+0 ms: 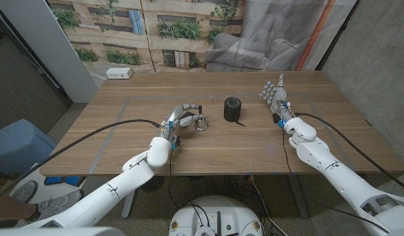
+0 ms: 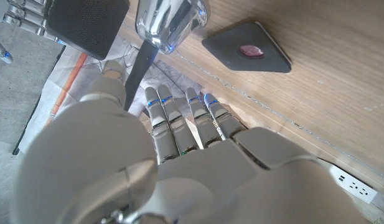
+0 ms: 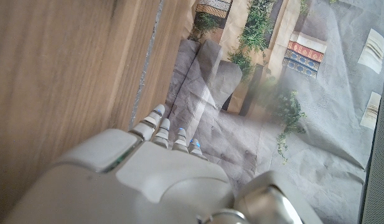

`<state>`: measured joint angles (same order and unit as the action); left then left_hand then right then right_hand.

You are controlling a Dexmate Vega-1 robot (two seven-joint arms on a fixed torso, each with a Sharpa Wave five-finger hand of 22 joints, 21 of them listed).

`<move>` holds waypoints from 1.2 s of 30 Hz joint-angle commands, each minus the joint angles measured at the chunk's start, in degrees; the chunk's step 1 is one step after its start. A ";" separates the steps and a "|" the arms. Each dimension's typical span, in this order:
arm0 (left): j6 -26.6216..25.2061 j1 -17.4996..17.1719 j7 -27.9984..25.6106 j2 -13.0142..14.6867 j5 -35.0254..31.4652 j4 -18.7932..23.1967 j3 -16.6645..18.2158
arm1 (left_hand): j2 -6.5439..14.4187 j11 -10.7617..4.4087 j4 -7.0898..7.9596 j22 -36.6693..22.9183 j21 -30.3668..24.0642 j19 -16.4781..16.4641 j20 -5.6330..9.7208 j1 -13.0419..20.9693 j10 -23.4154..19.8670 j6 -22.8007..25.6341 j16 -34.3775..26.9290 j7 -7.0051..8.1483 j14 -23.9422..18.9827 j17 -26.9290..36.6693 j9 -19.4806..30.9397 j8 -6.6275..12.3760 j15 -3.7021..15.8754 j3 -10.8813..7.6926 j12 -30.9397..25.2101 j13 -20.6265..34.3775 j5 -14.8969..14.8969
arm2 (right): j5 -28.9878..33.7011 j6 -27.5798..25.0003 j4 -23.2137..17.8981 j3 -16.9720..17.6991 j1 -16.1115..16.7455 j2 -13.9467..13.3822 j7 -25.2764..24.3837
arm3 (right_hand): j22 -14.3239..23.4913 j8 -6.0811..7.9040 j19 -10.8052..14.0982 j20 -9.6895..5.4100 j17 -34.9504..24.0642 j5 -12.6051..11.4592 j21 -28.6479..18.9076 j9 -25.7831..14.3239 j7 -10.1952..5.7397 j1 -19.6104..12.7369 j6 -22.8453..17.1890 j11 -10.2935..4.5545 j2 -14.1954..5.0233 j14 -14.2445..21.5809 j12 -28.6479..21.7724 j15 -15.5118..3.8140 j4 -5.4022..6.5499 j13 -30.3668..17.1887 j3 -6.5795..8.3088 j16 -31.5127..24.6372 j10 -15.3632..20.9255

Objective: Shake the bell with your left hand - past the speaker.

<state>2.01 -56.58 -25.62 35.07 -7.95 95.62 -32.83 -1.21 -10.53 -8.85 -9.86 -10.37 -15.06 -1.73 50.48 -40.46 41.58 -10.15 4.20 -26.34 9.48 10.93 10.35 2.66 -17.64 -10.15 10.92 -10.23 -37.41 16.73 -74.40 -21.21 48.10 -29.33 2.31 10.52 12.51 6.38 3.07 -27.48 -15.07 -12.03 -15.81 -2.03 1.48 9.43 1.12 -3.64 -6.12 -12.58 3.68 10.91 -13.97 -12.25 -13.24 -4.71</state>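
A printed backdrop of planted balconies hangs behind a wooden worktop [image 1: 254,141], with a white power strip [image 1: 119,73] lying at its far left edge. Out in the middle sits the black speaker [image 1: 233,109], a short cylinder, and just to its left is the bell [image 1: 200,122], a shiny silver one. The left hand [image 1: 182,118] has reached in across the wood and is letting go of it: from the wrist camera you can see the dark handle [image 2: 135,67] running down between thumb and fingers [image 2: 179,121], the polished bowl [image 2: 170,22] pointing away from the palm. So the fingers are opening round that handle, and having gripped the stem rather than the bowl makes sense, since it left the metal free to ring. Whether the bell is just off the wood or touching it, I can't tell from here. A flat dark pad with a pink spot [image 2: 248,47] lies on the wood just beyond it in that wrist view. Over on the far side of the speaker, the right hand [image 1: 275,97] stands with fingers up and apart, holding nothing, parked well clear, presumably to leave room for the swing.
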 commanded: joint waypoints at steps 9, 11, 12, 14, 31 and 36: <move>3.00 -0.25 5.32 3.61 3.89 0.62 2.01 | -1.78 1.94 0.27 0.04 0.13 3.71 -0.68 -2.46 7.51 -6.27 0.33 -1.67 4.55 0.14 -0.50 -0.25 1.44 1.87 0.18 -0.31 0.12 | -0.02 -0.07 0.03 0.01 -0.01 -0.01 0.00 | 0.18 0.33 0.33 0.06 -0.22 -0.16 -0.29 -0.17 0.02 -0.17 0.45 0.20 -5.56 -0.23 -0.29 0.09 -0.07 -0.31 -0.35 -0.20 -0.13; 3.99 -0.12 5.87 3.87 4.26 0.33 2.18 | -2.32 2.51 0.40 0.06 0.16 4.50 -0.81 -3.27 8.92 -7.29 0.29 -1.86 5.30 0.14 -0.53 -0.22 1.25 2.34 0.25 -0.38 0.15 | 0.07 -0.07 0.00 0.02 0.01 0.04 -0.26 | 0.18 0.32 0.33 0.04 -0.22 -0.16 -0.29 -0.17 0.01 -0.17 0.46 0.20 -5.57 -0.22 -0.27 0.06 -0.07 -0.31 -0.35 -0.21 -0.18; 4.40 -0.05 6.42 4.10 4.59 0.25 2.27 | -2.51 2.52 0.51 0.07 0.17 5.22 -1.05 -3.85 9.40 -8.57 0.44 -2.21 6.75 0.14 -0.57 -0.34 0.73 2.62 0.05 -0.44 0.13 | -0.01 -0.07 0.04 0.01 -0.01 -0.01 -0.02 | 0.18 0.32 0.34 0.05 -0.22 -0.16 -0.30 -0.17 -0.02 -0.17 0.45 0.23 -5.57 -0.22 -0.27 0.03 -0.07 -0.31 -0.35 -0.21 -0.18; 5.76 0.25 7.51 4.50 5.07 -0.29 2.33 | -3.03 3.27 0.76 0.09 0.10 6.30 -0.99 -5.25 12.19 -10.39 0.40 -2.43 8.57 0.15 -0.62 -0.29 0.57 3.27 0.29 -0.53 0.20 | -0.02 -0.06 0.03 0.01 0.00 -0.02 -0.01 | 0.18 0.30 0.33 0.08 -0.22 -0.16 -0.29 -0.17 -0.01 -0.17 0.51 0.25 -5.57 -0.21 -0.25 0.12 -0.07 -0.31 -0.35 -0.21 -0.21; 13.27 1.20 14.88 5.51 11.72 -4.16 3.88 | -3.60 8.42 2.29 0.26 0.29 14.54 3.74 -13.49 25.47 -23.83 0.45 -5.76 18.85 0.12 -0.81 -0.55 -2.47 5.90 0.41 -0.77 0.19 | 0.06 -0.10 -0.13 0.05 0.10 -0.02 -0.31 | 0.18 0.34 0.35 0.05 -0.22 -0.16 -0.30 -0.17 0.11 -0.17 0.43 0.17 -5.56 -0.25 -0.28 0.00 -0.07 -0.31 -0.35 -0.19 -0.15; 15.41 0.91 14.82 4.99 13.29 -5.49 4.94 | -2.74 10.15 2.99 0.24 0.09 14.99 4.11 -15.54 27.70 -26.38 0.38 -6.20 20.22 0.12 -0.84 -0.62 -3.01 6.21 0.32 -0.80 0.06 | 0.09 -0.12 -0.16 0.03 0.10 0.00 -0.36 | 0.18 0.30 0.35 0.03 -0.22 -0.16 -0.30 -0.17 0.05 -0.17 0.52 0.16 -5.56 -0.24 -0.26 -0.04 -0.07 -0.31 -0.35 -0.20 -0.21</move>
<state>12.41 -55.65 -13.11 40.24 1.35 93.15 -29.75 -4.16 -0.72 -6.30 -9.60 -9.95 -0.47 1.84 35.65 -13.60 16.13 -9.93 -1.83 -6.60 9.47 10.12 9.96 -0.47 -11.45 -9.93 10.12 -9.92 -37.43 16.68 -74.43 -21.17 48.12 -29.34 2.11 10.52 12.51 6.38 3.07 -27.48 -15.07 -12.03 -15.82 -2.03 1.48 9.43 1.12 -3.64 -6.13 -12.58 3.68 10.91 -13.97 -12.25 -13.24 -4.71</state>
